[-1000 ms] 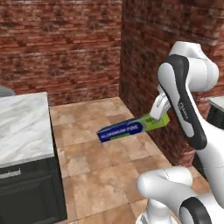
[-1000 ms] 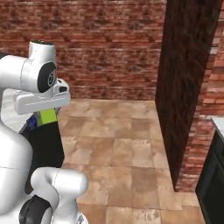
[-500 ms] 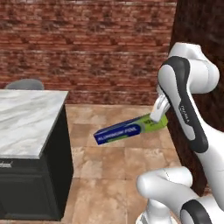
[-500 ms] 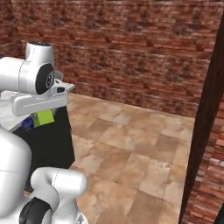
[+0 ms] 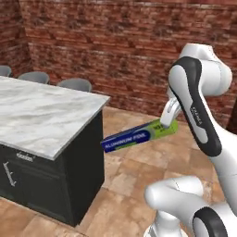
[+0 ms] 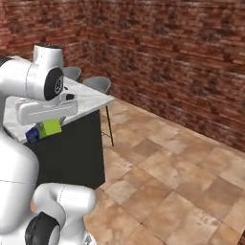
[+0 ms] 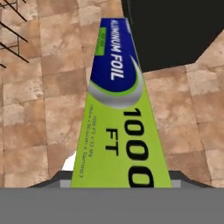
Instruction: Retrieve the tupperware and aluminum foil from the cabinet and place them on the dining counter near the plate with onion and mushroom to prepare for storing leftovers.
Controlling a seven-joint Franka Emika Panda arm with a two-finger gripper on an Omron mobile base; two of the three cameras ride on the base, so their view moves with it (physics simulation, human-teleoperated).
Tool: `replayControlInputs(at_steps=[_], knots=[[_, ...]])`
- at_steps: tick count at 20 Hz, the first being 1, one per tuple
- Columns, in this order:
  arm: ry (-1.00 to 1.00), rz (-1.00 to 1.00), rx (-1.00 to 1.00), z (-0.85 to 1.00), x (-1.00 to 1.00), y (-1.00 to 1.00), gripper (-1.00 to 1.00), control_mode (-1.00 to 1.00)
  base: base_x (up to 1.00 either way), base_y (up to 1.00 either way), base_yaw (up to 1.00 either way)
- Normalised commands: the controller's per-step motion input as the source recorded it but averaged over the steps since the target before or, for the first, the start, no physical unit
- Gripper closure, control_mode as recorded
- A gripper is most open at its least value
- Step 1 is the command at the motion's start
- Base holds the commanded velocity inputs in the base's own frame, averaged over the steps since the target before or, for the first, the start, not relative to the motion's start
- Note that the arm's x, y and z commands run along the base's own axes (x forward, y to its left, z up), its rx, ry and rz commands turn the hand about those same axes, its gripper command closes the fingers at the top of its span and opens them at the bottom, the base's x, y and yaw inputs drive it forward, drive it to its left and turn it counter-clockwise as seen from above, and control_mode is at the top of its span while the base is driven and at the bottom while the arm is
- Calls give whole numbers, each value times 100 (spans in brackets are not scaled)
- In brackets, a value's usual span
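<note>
My gripper (image 5: 167, 126) is shut on the lime-green end of the aluminum foil (image 5: 133, 139), a long blue carton held nearly level above the tiled floor. Its blue end points toward the dining counter (image 5: 41, 115), a marble-topped island with black sides at the left. From the right base camera, the green end of the aluminum foil (image 6: 49, 128) hangs under the hand, in front of the dining counter (image 6: 91, 99). The hand camera looks along the aluminum foil (image 7: 118, 109) from the gripper (image 7: 119, 181) toward the island's black side. The tupperware, cabinet and plate are out of view.
Round grey stools (image 5: 74, 84) stand along the island's far side, another stool (image 6: 98, 84) at its corner. Brick walls (image 5: 129, 51) close off the back. Brown tiled floor (image 6: 162, 167) lies open to the right of the island.
The whole picture has swung as the base turns: the island has come nearer and its stools have come into view. The carton stays in the gripper as before.
</note>
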Motion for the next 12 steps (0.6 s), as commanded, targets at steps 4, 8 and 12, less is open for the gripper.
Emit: replayControlInputs(at_steps=[4,8,12], knots=[[0,0,0,0,0,0,100,100,39,7,76],[0,0,0,0,0,0,100,100,50,6,73],[0,0,0,0,0,0,100,100,76,0,67]])
